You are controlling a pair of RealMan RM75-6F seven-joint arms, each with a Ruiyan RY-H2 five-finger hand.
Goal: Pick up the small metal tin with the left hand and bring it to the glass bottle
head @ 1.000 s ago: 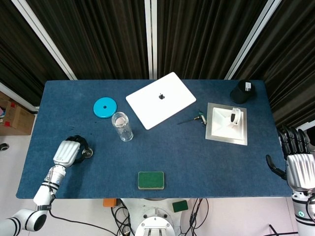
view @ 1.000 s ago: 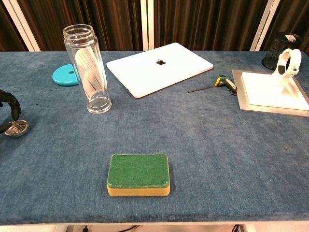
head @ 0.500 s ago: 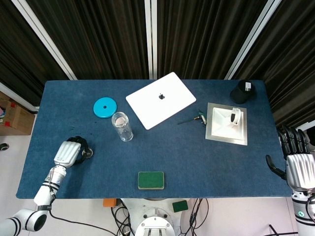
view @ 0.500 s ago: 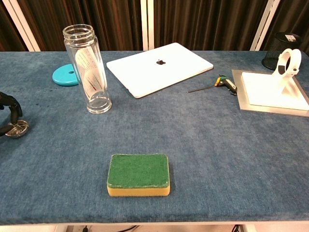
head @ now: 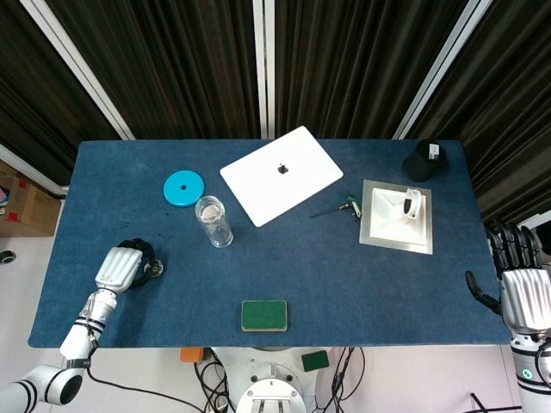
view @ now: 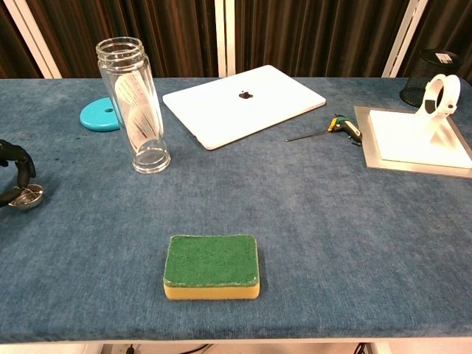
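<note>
The small metal tin (view: 26,195) rests on the blue cloth at the far left edge of the chest view. My left hand (head: 120,268) curls its dark fingers (view: 22,168) over and around it, one touching its left rim. From the head view the tin (head: 154,270) peeks out just right of the hand. The glass bottle (view: 139,107) stands upright, up and to the right of the tin, well apart from it; it also shows from above (head: 213,220). My right hand (head: 520,294) hangs off the table's right edge, fingers spread, holding nothing.
A teal disc (view: 101,115) lies behind the bottle. A white laptop (view: 243,103) is at the centre back, a green sponge (view: 212,266) near the front edge. A screwdriver (view: 335,126), a white stand on a metal plate (view: 413,140) and a black mesh cup (head: 424,160) occupy the right.
My left hand has slid slightly toward the front-right and its fingers have closed in tighter on the tin. The tin has stayed in place. The right hand has not moved.
</note>
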